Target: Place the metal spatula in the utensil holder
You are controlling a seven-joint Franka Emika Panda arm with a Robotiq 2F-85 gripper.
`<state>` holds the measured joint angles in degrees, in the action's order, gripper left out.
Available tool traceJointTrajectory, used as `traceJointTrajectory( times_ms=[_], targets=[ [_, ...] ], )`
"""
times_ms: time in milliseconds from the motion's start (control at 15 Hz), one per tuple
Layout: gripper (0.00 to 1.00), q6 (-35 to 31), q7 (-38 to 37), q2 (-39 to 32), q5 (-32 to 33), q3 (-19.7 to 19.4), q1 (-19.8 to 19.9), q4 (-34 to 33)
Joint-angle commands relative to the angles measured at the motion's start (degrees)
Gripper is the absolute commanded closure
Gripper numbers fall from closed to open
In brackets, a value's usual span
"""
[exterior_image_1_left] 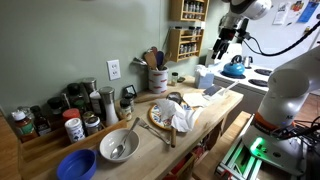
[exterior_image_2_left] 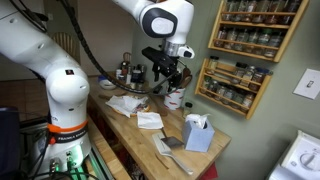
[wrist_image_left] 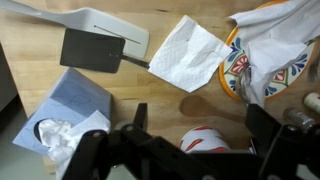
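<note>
The utensil holder point(exterior_image_1_left: 158, 79) is a cream crock at the back of the counter, with brown wooden spoons standing in it. A long grey metal utensil point(exterior_image_1_left: 156, 135), which looks like a fork, lies flat on the counter between the grey bowl and the plate. My gripper point(exterior_image_1_left: 222, 47) hangs high over the counter, close to the utensil holder. It also shows in an exterior view point(exterior_image_2_left: 167, 76). In the wrist view my gripper point(wrist_image_left: 200, 115) is open and empty, with a white cup with red stripes point(wrist_image_left: 205, 140) below it.
A patterned plate point(wrist_image_left: 232, 62) with a white cloth, a paper napkin point(wrist_image_left: 185, 55), a black spatula, a white spatula point(wrist_image_left: 92, 47) and a blue tissue box point(wrist_image_left: 68, 105) lie under the wrist. A grey bowl point(exterior_image_1_left: 118, 146), a blue bowl point(exterior_image_1_left: 75, 165) and spice jars point(exterior_image_1_left: 70, 125) stand on the counter.
</note>
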<state>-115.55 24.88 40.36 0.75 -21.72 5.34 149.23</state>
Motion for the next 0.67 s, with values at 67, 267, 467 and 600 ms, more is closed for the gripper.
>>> traceJointTrajectory(
  times_ms=[67, 267, 467, 600],
  targets=[
    [0.0, -5.7, 8.6, -0.4, -2.4, -7.6, 2.5, 2.2],
    [0.0, -10.4, 11.8, -3.9, -1.5, -11.1, 4.5, 3.1],
    [0.0, -14.8, 12.9, -8.3, -0.5, -13.2, 6.5, 4.4],
    [0.0, -15.4, 13.5, -11.9, -0.9, -14.5, 7.3, 4.2]
  ],
)
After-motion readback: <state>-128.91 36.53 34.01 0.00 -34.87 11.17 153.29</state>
